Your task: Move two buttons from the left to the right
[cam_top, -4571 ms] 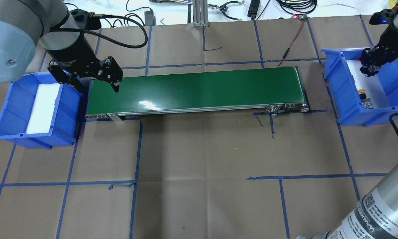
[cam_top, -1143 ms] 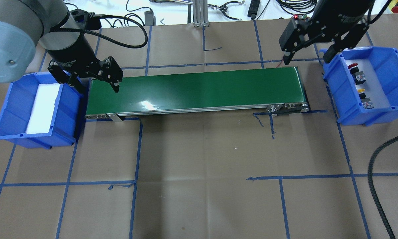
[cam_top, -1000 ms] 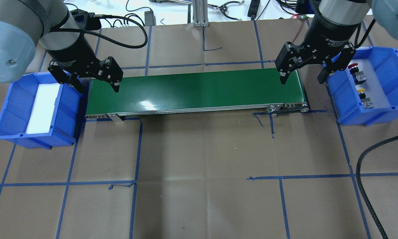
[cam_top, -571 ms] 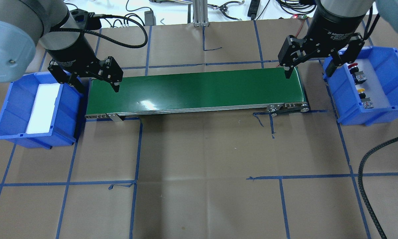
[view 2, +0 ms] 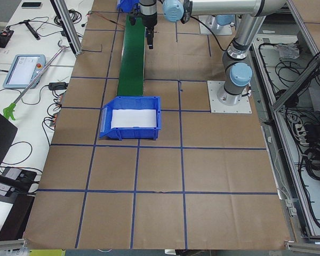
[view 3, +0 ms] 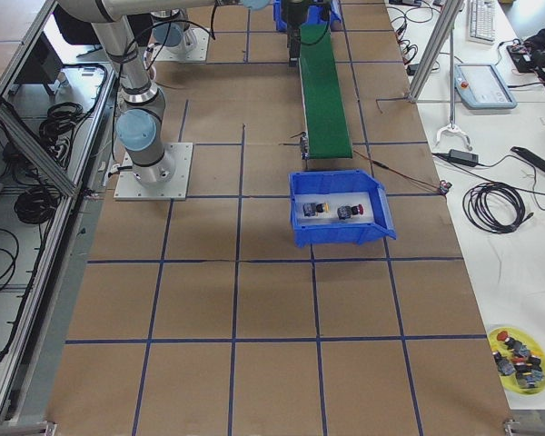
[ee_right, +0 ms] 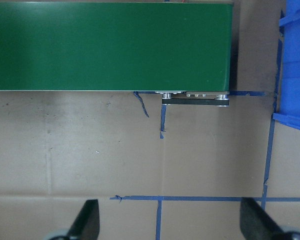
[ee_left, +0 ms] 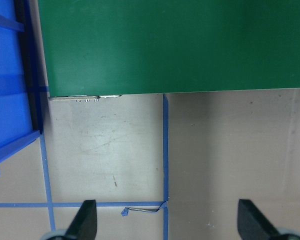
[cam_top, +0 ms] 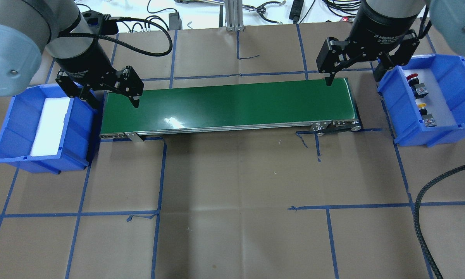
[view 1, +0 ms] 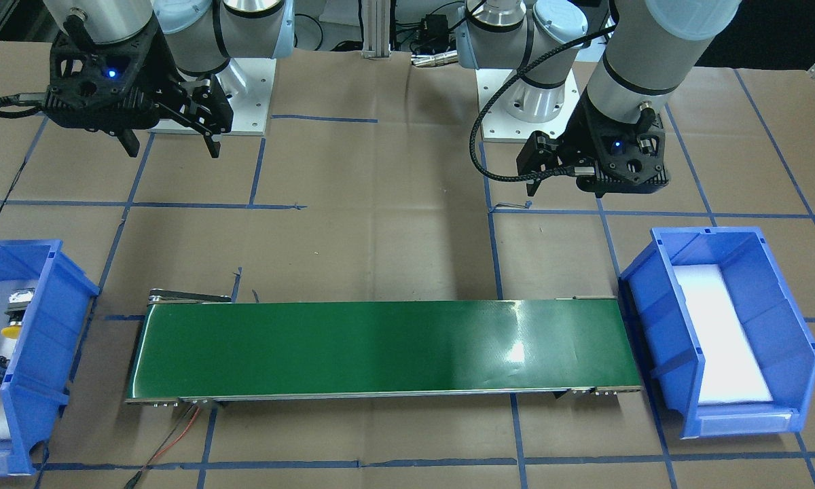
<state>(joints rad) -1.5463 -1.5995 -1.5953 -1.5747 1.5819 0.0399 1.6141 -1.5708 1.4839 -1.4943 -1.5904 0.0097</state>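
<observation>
1. Empty-handed at the belt's end: the right gripper hangs with its two black fingers spread wide. Its wrist camera shows only bare paper between them.
2. One finger stands over the end of the long, glossy green conveyor belt. The other stands at the inner rim of the right-hand blue plastic bin.
3. Just beyond that outer finger, on the bin's pale floor, lie the red-capped push-button and the yellow-capped push-button. They lie one behind the other and apart.
4. Each blocky black-and-grey body lies on its side, its round mushroom cap pointing away from the robot. The long axis runs along the bin, crosswise to the belt and to the line between the fingers.
5. Well away at the belt's opposite end, the left gripper is likewise spread and holds nothing. It straddles the belt's edge and the rim of the left-hand blue plastic bin, where only a white foam liner shows.
6. The right arm is by far the nearer to both buttons. With both in the right-hand bin, the transfer looks finished.
7. Any further grip would mean shifting outward over the bin and closing across a squared body, since the smooth domed caps look likely to slip.
8. Creased brown paper gridded with blue tape lines covers the table.
</observation>
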